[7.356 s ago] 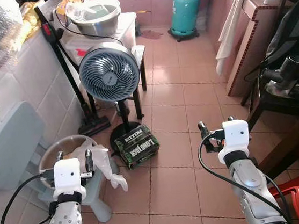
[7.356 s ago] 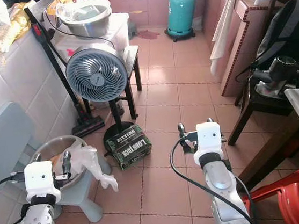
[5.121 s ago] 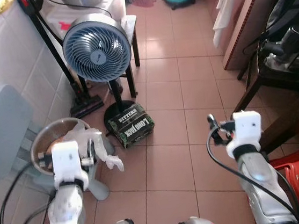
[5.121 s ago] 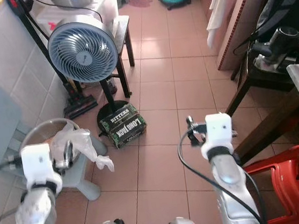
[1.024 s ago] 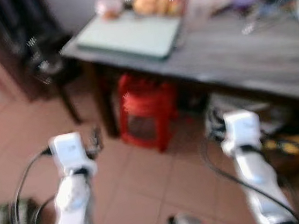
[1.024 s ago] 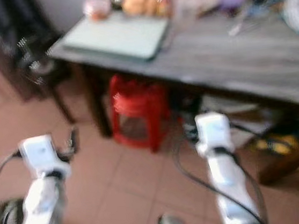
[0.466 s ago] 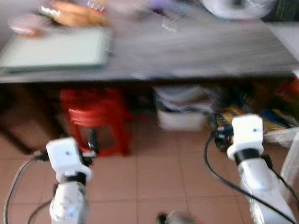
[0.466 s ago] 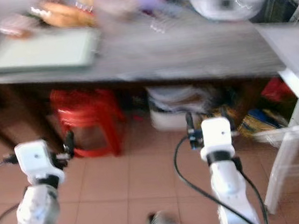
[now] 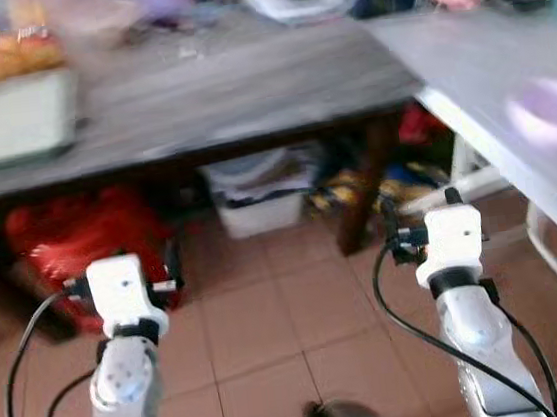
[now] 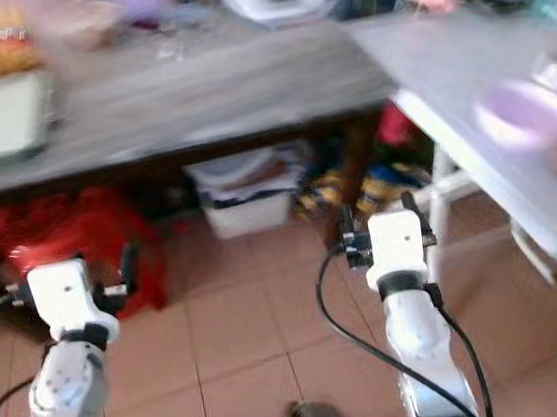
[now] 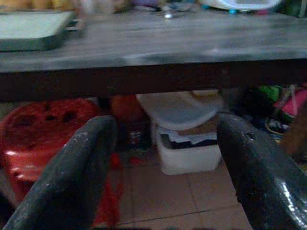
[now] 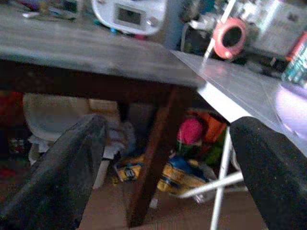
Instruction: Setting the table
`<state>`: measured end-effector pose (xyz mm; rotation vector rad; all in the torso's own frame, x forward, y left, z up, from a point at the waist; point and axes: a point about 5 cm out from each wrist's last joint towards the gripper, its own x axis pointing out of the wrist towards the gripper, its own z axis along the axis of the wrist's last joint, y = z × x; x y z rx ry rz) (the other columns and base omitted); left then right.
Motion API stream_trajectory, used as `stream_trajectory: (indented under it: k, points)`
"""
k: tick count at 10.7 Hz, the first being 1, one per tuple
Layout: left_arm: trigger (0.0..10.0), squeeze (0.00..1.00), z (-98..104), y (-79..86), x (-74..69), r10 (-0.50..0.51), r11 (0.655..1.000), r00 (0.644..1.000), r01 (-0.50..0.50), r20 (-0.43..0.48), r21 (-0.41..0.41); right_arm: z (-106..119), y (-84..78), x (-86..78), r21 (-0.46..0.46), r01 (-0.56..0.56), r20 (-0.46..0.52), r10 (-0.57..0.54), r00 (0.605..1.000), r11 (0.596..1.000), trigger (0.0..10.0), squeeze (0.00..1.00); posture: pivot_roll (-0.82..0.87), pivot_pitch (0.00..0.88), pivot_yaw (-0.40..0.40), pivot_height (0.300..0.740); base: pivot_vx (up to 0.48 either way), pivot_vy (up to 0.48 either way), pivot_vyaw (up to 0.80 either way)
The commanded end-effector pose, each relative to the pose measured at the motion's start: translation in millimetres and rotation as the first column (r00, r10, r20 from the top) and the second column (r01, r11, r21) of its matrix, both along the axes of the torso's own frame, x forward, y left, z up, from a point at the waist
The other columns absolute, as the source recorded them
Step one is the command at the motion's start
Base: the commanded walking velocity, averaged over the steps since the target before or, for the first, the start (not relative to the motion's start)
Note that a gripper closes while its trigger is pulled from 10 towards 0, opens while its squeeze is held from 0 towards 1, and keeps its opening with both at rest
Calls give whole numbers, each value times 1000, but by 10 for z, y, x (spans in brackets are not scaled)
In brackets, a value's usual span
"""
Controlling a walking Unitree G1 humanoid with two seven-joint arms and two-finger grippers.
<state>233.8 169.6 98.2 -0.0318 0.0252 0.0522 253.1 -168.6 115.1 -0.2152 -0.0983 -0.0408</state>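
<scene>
Nothing is set yet: both tools, left (image 11: 158,177) and right (image 12: 168,177), hang spread apart and empty before the cluttered surface (image 9: 244,82); every placing remains undone.

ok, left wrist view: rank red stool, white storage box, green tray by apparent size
1. red stool
2. white storage box
3. green tray, seen edge-on

Stool and box look close in size, and the stool is partly behind a tool finger, so that ranking is unsure.
</scene>
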Motion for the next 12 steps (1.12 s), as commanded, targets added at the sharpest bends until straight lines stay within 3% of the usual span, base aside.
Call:
stream_trajectory:
  k: [1,3,12]
  points:
    - [10000,0,1,-40,-11,-6,1000,1000,6,-5,-6,-1,-51,-7,-8,6,-6,-6,1000,1000,10000,0,2,116,-6,740,0,0,-800]
    - [10000,0,-6,-61,-25,-12,1000,1000,12,-10,-12,5,-38,-19,-7,-14,-5,14,1000,1000,10000,0,-2,123,-7,740,0,-154,0]
    - [10000,0,13,-73,28,-21,1000,1000,21,-11,-4,20,55,23,-19,-78,1,78,997,997,10000,0,1,118,-3,740,0,-467,66]
